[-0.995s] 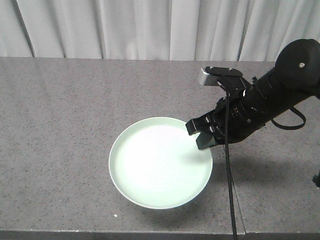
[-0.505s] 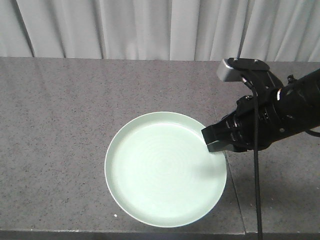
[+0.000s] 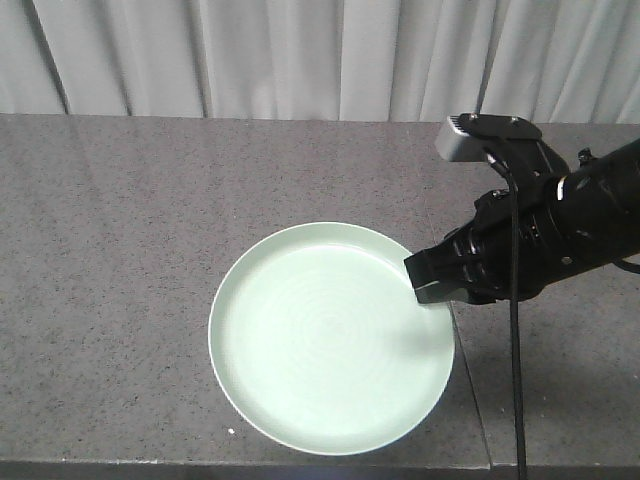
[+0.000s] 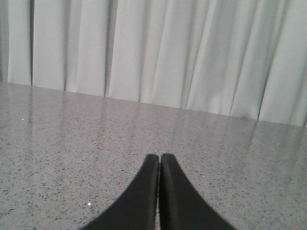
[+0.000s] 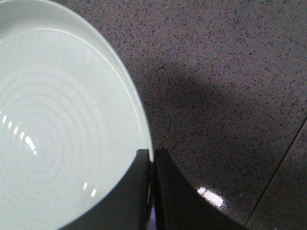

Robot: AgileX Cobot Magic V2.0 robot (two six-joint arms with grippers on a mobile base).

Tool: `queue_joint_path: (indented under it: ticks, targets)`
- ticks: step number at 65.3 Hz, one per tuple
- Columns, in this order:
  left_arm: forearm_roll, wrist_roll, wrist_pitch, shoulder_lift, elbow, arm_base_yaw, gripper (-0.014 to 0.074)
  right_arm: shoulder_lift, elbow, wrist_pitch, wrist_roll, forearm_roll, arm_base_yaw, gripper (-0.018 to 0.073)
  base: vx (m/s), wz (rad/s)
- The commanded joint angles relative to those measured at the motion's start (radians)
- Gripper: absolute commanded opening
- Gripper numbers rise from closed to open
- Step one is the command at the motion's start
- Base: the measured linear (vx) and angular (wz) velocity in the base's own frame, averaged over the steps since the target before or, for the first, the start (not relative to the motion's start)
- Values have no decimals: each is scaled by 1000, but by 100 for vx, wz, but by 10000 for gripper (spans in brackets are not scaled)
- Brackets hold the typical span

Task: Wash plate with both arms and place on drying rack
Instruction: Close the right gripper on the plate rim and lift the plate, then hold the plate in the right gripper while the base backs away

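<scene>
Plate (image 3: pixel 330 338): pale mint, face up, on the near part of the grey counter (image 3: pixel 120 250), right of centre; its near rim lies just inside the counter's front edge; cannot tell whether it rests on the stone or hangs just off it. In the right wrist view the rim runs straight into the slit between the two dark fingers; right gripper (image 3: pixel 432 285) is clamped on the plate's right-hand rim, one finger on the inner face, the other outside.

Change: against a second ago the plate reads larger and rounder in the front view and sits nearer the front edge; the arm has drawn back to the right, camera box (image 3: pixel 487 135) now higher in frame; over the last half second almost nothing has moved. Judgement: grasp secured, plate under the right arm's control; washing and racking not yet begun; no sink or drying rack in any view.

Left gripper (image 4: pixel 159 160): fingers pressed together, nothing between them, over open counter, facing the curtain (image 4: pixel 153 52); not seen in the front view.

Edges and room: wide open counter to the left of and behind the plate; little margin at the front edge; a seam (image 3: pixel 478 420) in the stone runs by the plate's right side; black cable (image 3: pixel 517 380) hangs across the front, right of the plate.
</scene>
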Motion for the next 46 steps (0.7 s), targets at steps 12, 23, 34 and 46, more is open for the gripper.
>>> queue_joint_path:
  ticks: [12,23,34,46]
  targets:
    - [-1,-6,-72,-15,-26,-7,-7,-31,-23,-35,-7,30,2,-4,0,0]
    - [-1,-6,-72,-15,-26,-7,-7,-31,-23,-35,-7,30,2,-4,-1,3]
    - [-1,-6,-72,-15,-26,-7,-7,-31,-23,-35,-7,30,2,-4,-4,15]
    - [-1,-6,-72,-15,-26,-7,-7,-31,-23,-35,-7,30,2,-4,-6,23]
